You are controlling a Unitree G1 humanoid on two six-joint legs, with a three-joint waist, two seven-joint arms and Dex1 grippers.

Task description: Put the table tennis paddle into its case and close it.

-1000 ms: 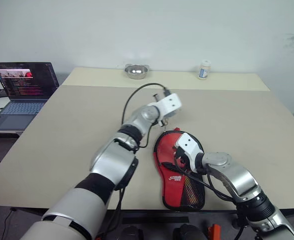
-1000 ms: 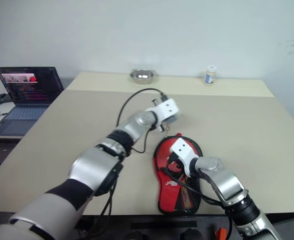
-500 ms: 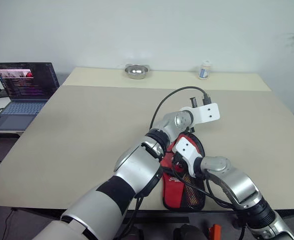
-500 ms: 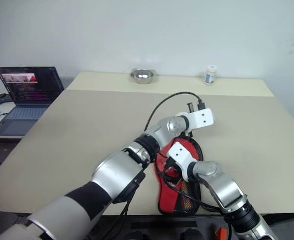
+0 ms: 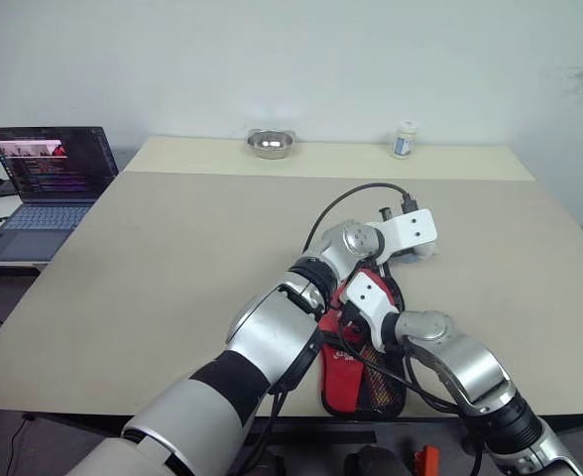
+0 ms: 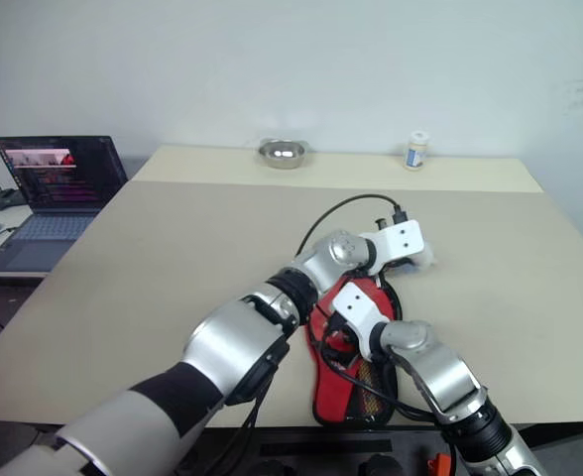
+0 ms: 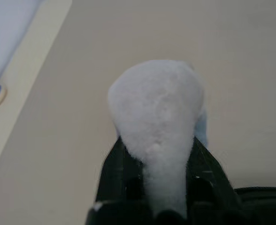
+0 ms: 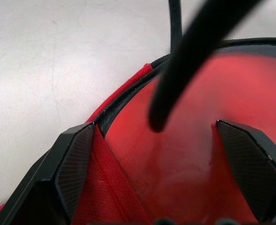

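The case lies near the table's front edge, red with white lettering and black mesh, its round end pointing away from me. My right gripper stands open over that round end. Its fingers straddle a smooth red surface inside the black zipper rim. I cannot tell whether that surface is the table tennis paddle's face or the lining. My left arm reaches across the case, and its gripper is shut on a soft pale lump low over the table just right of the case.
A black cable hangs in front of the right gripper. At the table's far edge stand a metal bowl and a small white bottle. An open laptop sits on a side desk to the left.
My left arm has swung from left of the case's round end across to its right, carrying the pale lump down toward the table. The right gripper has stayed in place.
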